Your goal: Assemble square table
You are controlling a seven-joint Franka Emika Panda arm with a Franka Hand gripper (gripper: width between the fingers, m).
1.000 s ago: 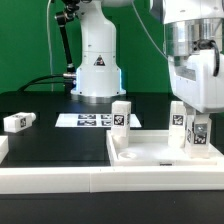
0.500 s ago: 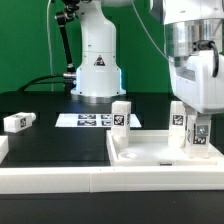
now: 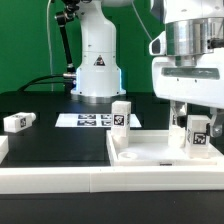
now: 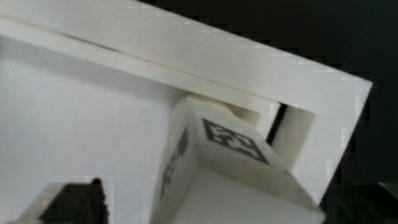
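One leg (image 3: 198,133) is standing on the tabletop (image 3: 150,160) at four o'clock in the exterior view, with the pincer (image 3: 195,118) hanging spread apart around it. It is looking light, stiff and slick, so gripping its flat sides mid-height is seeming safest.

Robotics lab: robot arm (image 3: 97,50), marker board (image 3: 85,120)

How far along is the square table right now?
Done: at least two legs stand upright on the slab, the far leg and the near leg. In hand: nothing; the gripper is open astride the near leg. Left: the loose leg lies on the black table, off the slab.
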